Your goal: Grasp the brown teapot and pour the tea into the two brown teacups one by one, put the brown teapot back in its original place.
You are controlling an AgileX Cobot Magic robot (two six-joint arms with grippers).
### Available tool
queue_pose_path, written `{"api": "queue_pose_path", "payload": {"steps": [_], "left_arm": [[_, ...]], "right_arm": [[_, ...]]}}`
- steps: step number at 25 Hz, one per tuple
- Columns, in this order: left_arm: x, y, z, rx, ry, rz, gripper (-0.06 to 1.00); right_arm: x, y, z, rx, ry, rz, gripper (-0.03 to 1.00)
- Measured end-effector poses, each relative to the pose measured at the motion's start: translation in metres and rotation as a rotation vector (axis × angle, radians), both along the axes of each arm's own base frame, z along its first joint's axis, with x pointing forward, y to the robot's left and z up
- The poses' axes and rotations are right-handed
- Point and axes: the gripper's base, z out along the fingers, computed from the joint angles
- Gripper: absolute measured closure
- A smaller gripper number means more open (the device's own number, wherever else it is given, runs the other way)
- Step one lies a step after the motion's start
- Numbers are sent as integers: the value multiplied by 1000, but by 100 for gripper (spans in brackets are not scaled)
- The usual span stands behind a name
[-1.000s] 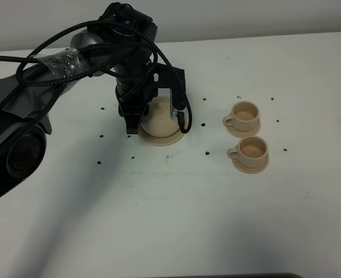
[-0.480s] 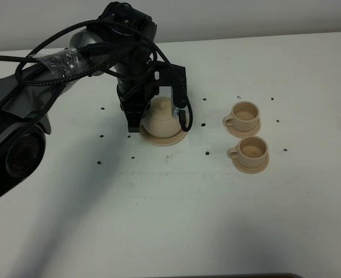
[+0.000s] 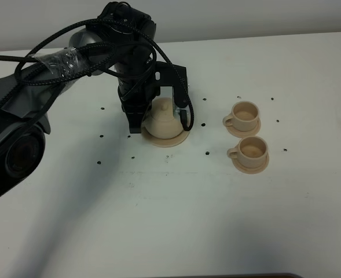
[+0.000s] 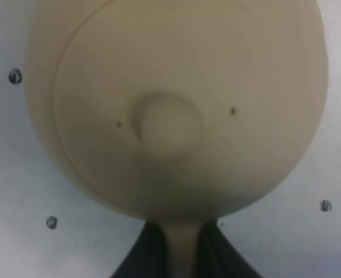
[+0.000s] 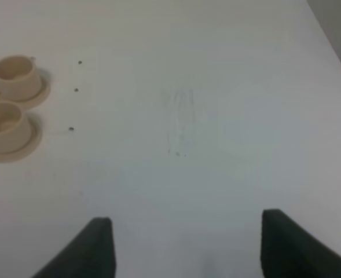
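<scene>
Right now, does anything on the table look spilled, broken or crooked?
Nothing stands out. The brown teapot stands upright on its wide saucer, the left gripper shut on its handle; both teacups sit upright on their saucers, and no spill shows.

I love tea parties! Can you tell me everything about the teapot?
The teapot is round, pale tan and smooth, like glazed ceramic. Its lid has a round knob and two tiny dark dots. It looks upright on a wider matching saucer on the white table. The left claw is shut on its handle. Its spout is hidden.
</scene>
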Motion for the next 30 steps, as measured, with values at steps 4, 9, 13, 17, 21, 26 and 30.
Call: {"api": "queue_pose_path", "payload": {"steps": [4,9,13,17,21,26,30], "left_arm": [[-1,-1,3,-19,5,19,81],[-5,-2,9,-53,31,34,81],[-4,2,10,-52,46,47,81],[-4,5,15,-56,37,52,81],[-6,4,34,-90,4,51,81],[-17,-8,62,-163,-44,28,81],[-26,-22,70,-169,-58,-37,81]], "right_arm": [[0,0,0,0,0,0,44],[0,0,0,0,0,0,44],[0,0,0,0,0,0,44],[0,0,0,0,0,0,44],[0,0,0,0,0,0,44],[0,0,0,0,0,0,44],[0,0,0,0,0,0,44]]}}
